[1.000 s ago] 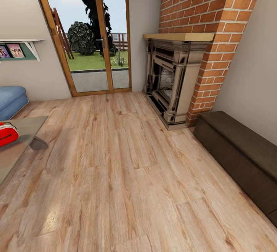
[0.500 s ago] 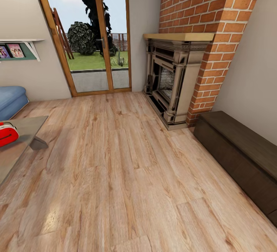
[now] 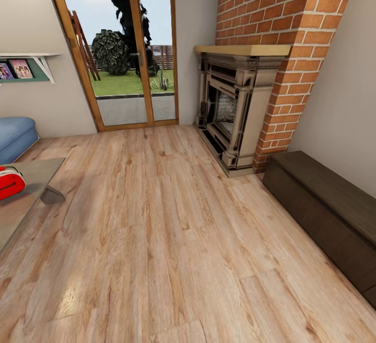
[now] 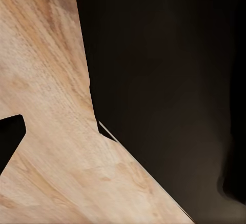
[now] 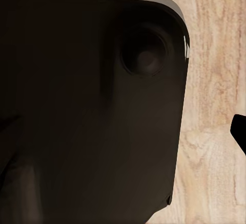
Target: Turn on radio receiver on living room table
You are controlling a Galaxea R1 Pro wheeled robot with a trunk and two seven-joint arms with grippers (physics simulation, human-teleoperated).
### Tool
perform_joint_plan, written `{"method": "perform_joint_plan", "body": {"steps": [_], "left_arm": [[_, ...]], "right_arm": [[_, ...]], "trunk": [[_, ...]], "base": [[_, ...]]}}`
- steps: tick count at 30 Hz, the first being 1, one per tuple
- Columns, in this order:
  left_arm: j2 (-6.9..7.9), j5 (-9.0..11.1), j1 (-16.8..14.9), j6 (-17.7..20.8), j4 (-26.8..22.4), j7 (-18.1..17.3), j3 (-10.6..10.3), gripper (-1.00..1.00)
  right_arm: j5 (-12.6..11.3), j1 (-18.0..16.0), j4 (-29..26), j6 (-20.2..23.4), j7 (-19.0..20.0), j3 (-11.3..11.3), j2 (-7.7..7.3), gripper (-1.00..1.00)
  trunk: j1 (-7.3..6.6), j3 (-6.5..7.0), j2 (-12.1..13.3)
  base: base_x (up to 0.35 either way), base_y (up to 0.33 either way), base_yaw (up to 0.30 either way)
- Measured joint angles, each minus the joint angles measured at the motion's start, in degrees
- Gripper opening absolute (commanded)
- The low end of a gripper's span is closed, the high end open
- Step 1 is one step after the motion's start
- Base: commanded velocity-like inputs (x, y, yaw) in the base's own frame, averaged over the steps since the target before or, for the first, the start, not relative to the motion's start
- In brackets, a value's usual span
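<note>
Where the light wood floor (image 3: pixel 172 238) meets the view's left edge, the small red-and-white radio receiver (image 3: pixel 10 181) rests on the glossy grey low table (image 3: pixel 31 173).
Brick fireplace (image 3: pixel 245 107) ahead, dark wooden bench (image 3: pixel 329 212) at right — I cannot tell either gripper's state.

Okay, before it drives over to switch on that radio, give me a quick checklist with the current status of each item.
1. Radio receiver located: ok, red, at the head view's left edge, partly cut off.
2. Radio rests on the table: ok.
3. Radio centred ahead for approach: not ok, it sits far left; the fireplace and wood floor lie ahead.
4. Floor path toward the table: ok, bare boards; the dark bench is off to the right.
5. Dial or switch visible: cannot tell.
6. Grippers ready: cannot tell, wrist views show dark robot body over floor.
</note>
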Motion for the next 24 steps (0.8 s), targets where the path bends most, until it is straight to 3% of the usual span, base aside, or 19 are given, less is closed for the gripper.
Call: {"method": "perform_joint_plan", "body": {"steps": [24], "left_arm": [[0.0, 0.0, 0.0, 0.0, 0.0, 0.0, 0.0, 1.0]], "right_arm": [[0.0, 0.0, 0.0, 0.0, 0.0, 0.0, 0.0, 1.0]], "trunk": [[0.0, 0.0, 0.0]], "base": [[0.0, 0.0, 0.0]]}}
